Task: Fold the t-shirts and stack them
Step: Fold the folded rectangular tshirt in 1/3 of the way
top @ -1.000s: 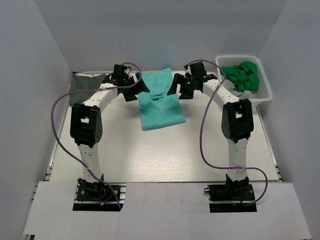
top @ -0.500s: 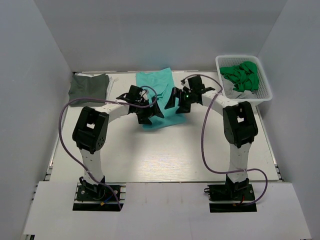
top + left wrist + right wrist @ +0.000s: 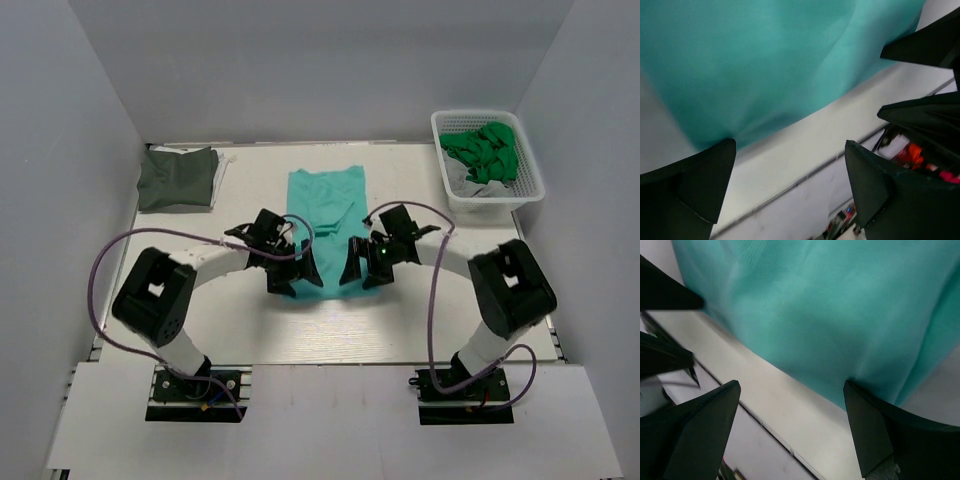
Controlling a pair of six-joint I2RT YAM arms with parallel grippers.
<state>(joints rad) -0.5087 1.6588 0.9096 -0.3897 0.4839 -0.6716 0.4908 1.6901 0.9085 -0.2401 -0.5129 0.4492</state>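
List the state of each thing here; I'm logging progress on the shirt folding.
Teal t-shirt: folded lengthwise, lying flat, ungripped.
Dark grey-olive t-shirt: folded, far left corner.
Basket: holds crumpled green cloth.
Left gripper: open, over the teal hem.
Right gripper: open, over the teal hem.

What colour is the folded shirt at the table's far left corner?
The folded shirt is plain dark grey-olive, clearest in the top external view.

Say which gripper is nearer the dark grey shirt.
Left. The left gripper hangs right of the dark grey shirt, over the teal shirt; the right gripper is farther right.
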